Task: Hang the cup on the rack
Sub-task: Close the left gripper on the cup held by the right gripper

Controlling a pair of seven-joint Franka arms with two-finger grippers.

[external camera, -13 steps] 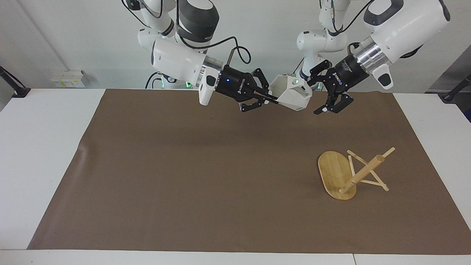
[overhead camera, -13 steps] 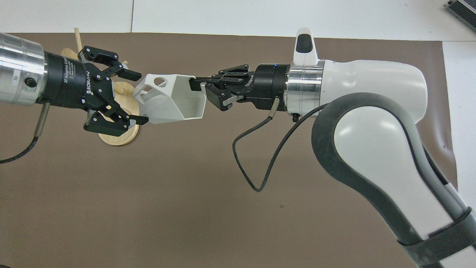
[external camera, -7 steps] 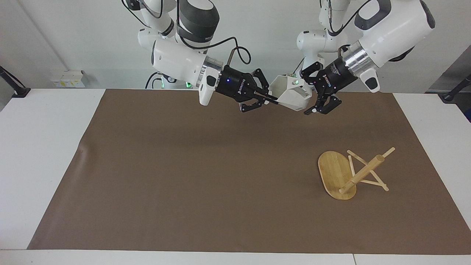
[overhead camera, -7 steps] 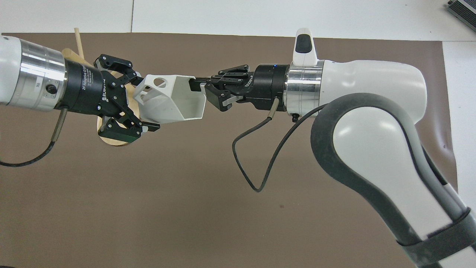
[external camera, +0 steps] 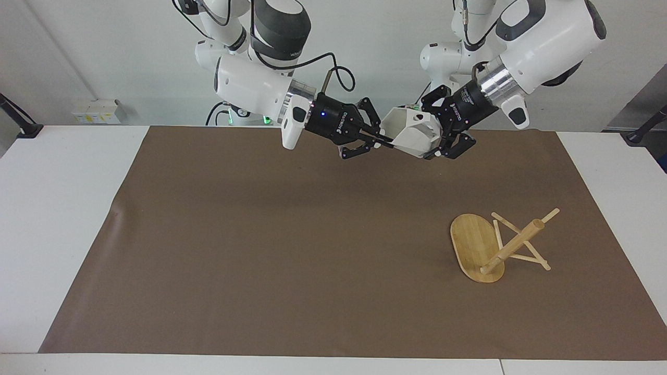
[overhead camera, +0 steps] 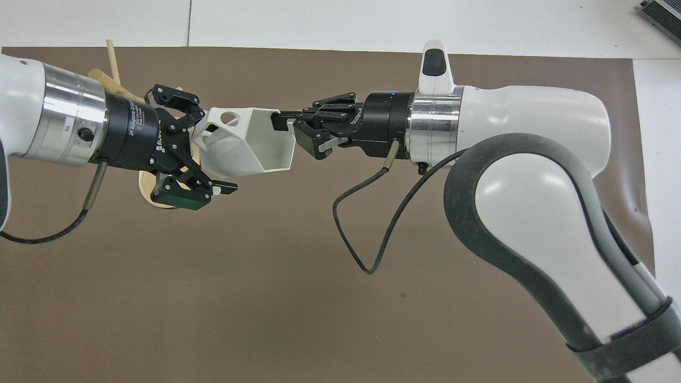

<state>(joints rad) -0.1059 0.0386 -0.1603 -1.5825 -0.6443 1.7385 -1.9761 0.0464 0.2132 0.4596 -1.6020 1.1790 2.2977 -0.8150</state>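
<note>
The cup (external camera: 411, 136) lies sideways in the air, rim toward the right gripper (external camera: 390, 142).

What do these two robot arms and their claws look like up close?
Both arms have glossy white shells with dark grey joint bands and a silver ring at the wrist. Each ends in a black gripper with jointed link fingers and white lettering: the left gripper, the right gripper. A thin black cable loops from each wrist. A small blue light glows on the right one.
</note>
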